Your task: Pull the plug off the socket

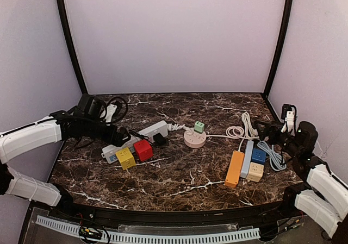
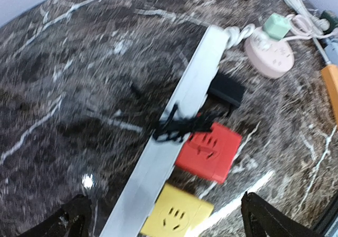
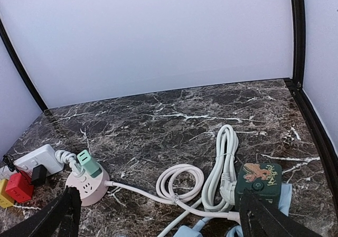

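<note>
**Left tool open above the strip, plug not clearly free**

Our left tool point(image 2: 165, 211) stands wide, its 2 fingers at the far corners of the wrist view with nothing between them. It hangs over the near end of the white power strip point(image 2: 182, 102), which runs diagonally across the marble bench point(image 2: 63, 89).

Directly below the tool a yellow cube adapter point(image 2: 177, 214) sits against the strip's side, and a red cube adapter point(image 2: 208, 150) sits just beyond it. Next along comes a small tangle of black cord point(image 2: 177, 126) lying over the strip. Past that is the black plug point(image 2: 227, 91), tilted and touching the strip's edge.

We take that plug to be the one the task means. We cannot tell whether its pins are seated or out, because the body hides them. If they are out, the pull is done and only a retreat remains. If not, the tool must reach past the red cube, close on the plug and draw it off.

Farther out, a round pink socket point(image 2: 269, 57) carries a green plug point(image 2: 276, 26).

Our right tool point(image 3: 158, 196) is also wide and holds nothing, well apart from the strip, above coiled white cables point(image 3: 222, 163).
</note>
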